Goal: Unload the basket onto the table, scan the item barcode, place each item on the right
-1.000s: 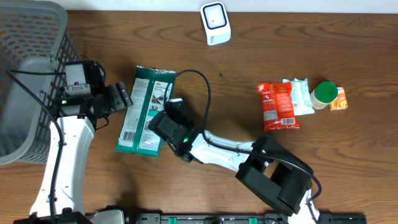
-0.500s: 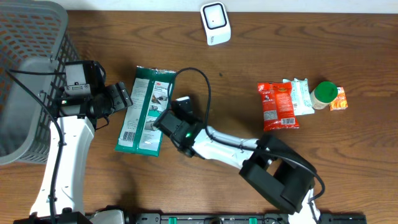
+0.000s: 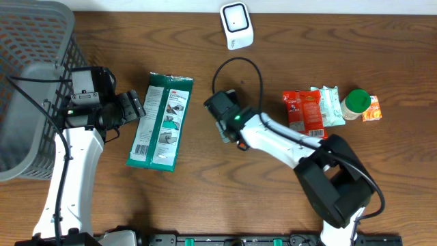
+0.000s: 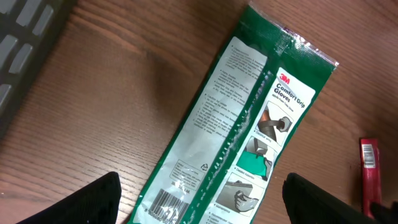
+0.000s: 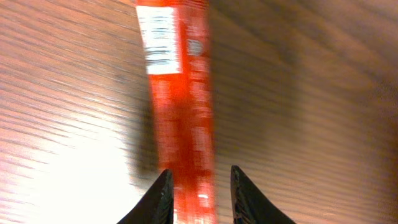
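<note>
Bare wood runs wide between the glove packet [image 3: 160, 121] and the red packet [image 3: 305, 116], but the right arm [image 3: 273, 137] slants across it and its black cable [image 3: 237, 59] loops up toward the scanner [image 3: 236, 26]. The basket [image 3: 34, 61] walls off the table's [image 3: 382, 178] left end, and the left pincer [image 3: 138, 108] crowds the glove packet's left edge. The red packet, a white packet [image 3: 329, 102] and a jar [image 3: 356, 102] sit bunched together (no slipping between them). The near right corner is open.

White arm links [image 3: 72, 171], black joints [image 3: 331, 191], looping black cable [image 3: 239, 60], green light [image 3: 237, 117], dark-tipped right claw [image 5: 200, 174]
</note>
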Action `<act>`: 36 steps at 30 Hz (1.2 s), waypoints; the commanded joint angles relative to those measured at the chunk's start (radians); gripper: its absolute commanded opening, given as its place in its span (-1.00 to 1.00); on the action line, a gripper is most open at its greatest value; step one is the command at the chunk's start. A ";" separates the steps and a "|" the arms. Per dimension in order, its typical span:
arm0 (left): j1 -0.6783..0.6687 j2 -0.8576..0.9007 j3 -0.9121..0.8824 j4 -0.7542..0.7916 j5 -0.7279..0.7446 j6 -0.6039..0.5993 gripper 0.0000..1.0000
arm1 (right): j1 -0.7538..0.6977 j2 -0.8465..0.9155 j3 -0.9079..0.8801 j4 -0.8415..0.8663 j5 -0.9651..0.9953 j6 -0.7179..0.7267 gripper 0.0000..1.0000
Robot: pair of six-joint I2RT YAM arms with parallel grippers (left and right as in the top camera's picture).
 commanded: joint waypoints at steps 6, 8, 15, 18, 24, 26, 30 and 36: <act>0.002 0.002 0.005 -0.002 -0.010 0.021 0.67 | -0.077 -0.024 0.000 -0.030 -0.042 -0.185 -0.46; 0.002 0.002 0.005 -0.002 -0.010 0.021 0.68 | -0.100 -0.024 0.000 -0.033 -0.126 -0.188 -0.50; 0.002 0.002 0.005 -0.002 -0.010 0.021 0.67 | -0.208 -0.049 0.001 -0.086 -0.366 -0.214 -0.46; 0.002 0.002 0.005 -0.002 -0.010 0.021 0.67 | -0.248 -0.079 0.001 -0.116 -0.433 -0.214 -0.43; 0.002 0.002 0.005 -0.002 -0.010 0.021 0.67 | -0.271 -0.094 0.000 -0.139 -0.597 -0.228 -0.45; 0.002 0.002 0.005 -0.002 -0.010 0.021 0.67 | -0.265 -0.093 -0.002 -0.145 -0.600 -0.228 -0.46; 0.002 0.002 0.005 -0.002 -0.010 0.021 0.68 | -0.245 -0.092 -0.002 -0.143 -0.599 -0.228 -0.49; 0.002 0.002 0.005 -0.002 -0.010 0.021 0.67 | -0.225 -0.091 -0.002 -0.143 -0.562 -0.227 -0.58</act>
